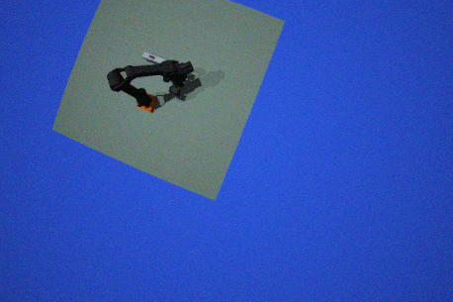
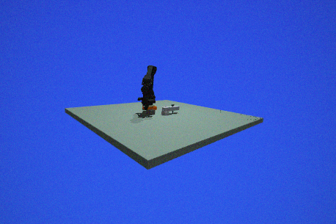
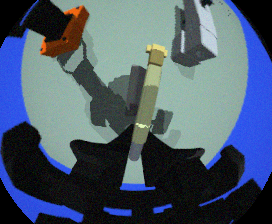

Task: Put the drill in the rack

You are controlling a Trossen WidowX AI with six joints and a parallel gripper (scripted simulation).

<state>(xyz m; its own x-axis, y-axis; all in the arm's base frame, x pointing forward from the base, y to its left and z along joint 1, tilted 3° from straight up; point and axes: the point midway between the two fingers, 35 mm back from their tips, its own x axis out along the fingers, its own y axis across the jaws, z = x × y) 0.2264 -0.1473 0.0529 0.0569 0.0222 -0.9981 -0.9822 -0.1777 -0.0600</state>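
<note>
My gripper [image 3: 136, 127] [image 1: 179, 91] [image 2: 147, 113] is shut on a thin tan drill [image 3: 147, 96], which points away from the fingers in the wrist view. The drill's tip is clear of the pale grey block [image 3: 199, 26] [image 1: 154, 58] [image 2: 170, 109] and lies a little to its left. The block has a small dark key mark on top. The gripper is low over the grey-green table [image 1: 198, 150] [image 2: 176, 136]. I cannot make out a rack in any view.
The arm's orange base mount [image 3: 63, 30] [image 1: 146, 105] [image 2: 150, 107] stands close to the gripper, on the side away from the block. The arm's dark shadow falls on the table beneath the drill. The table's edges lie far off on all sides.
</note>
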